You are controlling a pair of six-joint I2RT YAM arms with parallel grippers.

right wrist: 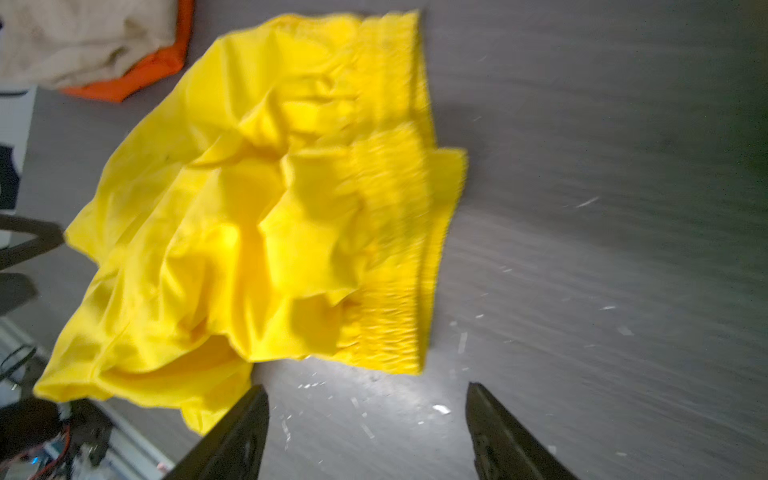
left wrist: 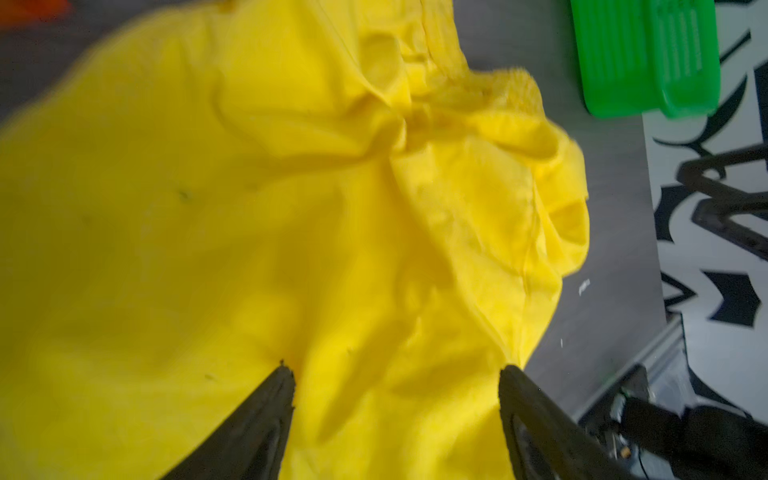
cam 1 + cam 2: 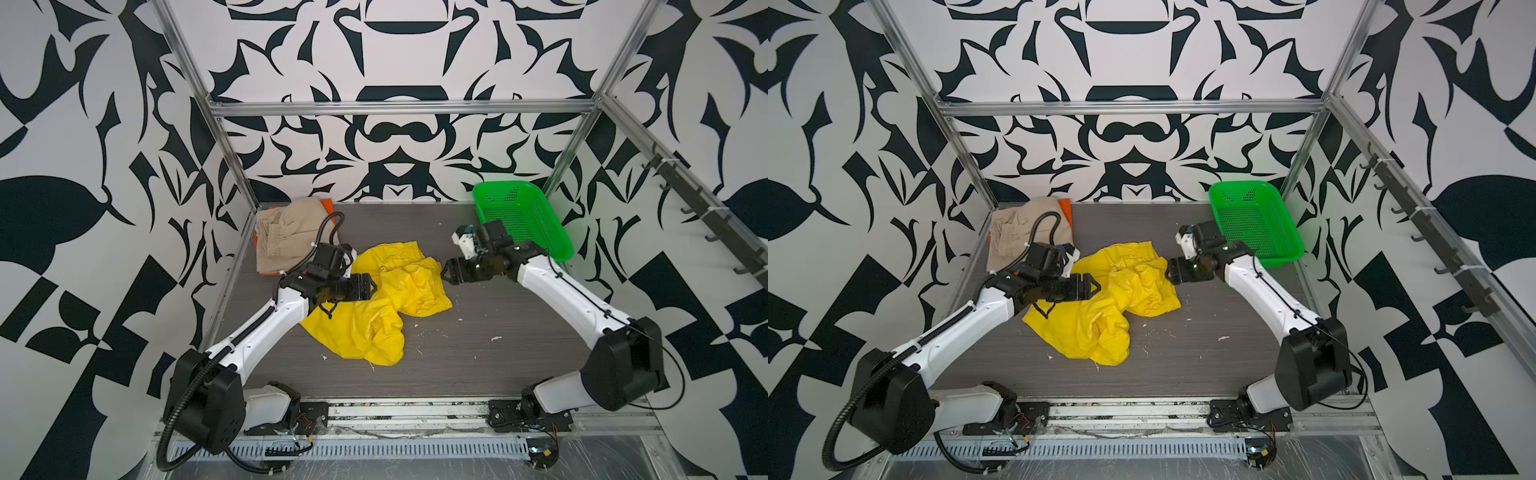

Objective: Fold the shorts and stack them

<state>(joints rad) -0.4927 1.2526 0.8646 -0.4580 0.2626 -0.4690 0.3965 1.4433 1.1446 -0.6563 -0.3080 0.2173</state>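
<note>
Looking down on the setup, the yellow shorts (image 3: 374,307) (image 3: 1100,307) are a crumpled heap roughly mid-tabletop (image 3: 478,332), unfolded, with one leg bunched up toward the front edge. They lie between the two arms.

The left hand (image 3: 372,286) (image 3: 1096,286) hangs over the heap's left side. Its wrist view shows the hand (image 2: 395,370) with both dark fingers (image 2: 266,415) spread wide and yellow cloth (image 2: 249,208) filling the gap under them. Nothing looks pinched, though it's hard to say whether the tips actually touch the fabric.

The right hand (image 3: 444,270) (image 3: 1168,272) is just off the heap's right edge. From its own camera the hand (image 1: 365,386) is also spread apart, with bare grey tabletop and a few white crumbs (image 1: 440,409) between the fingers (image 1: 498,436), so it's holding nothing. The shorts (image 1: 270,228) lie just ahead of it, the ruched elastic waistband running along the side nearest the open tabletop. The picture is pretty motion-blurred.

Over in the far left corner, the beige shorts (image 3: 282,237) (image 3: 1013,232) (image 1: 62,41) sit folded on top of the orange shorts (image 3: 327,204) (image 3: 1065,205) (image 1: 137,79), with only orange slivers poking out around the edges. The green basket (image 3: 519,212) (image 3: 1254,220) (image 2: 644,54) is in the far right corner, well apart from all the cloth.
</note>
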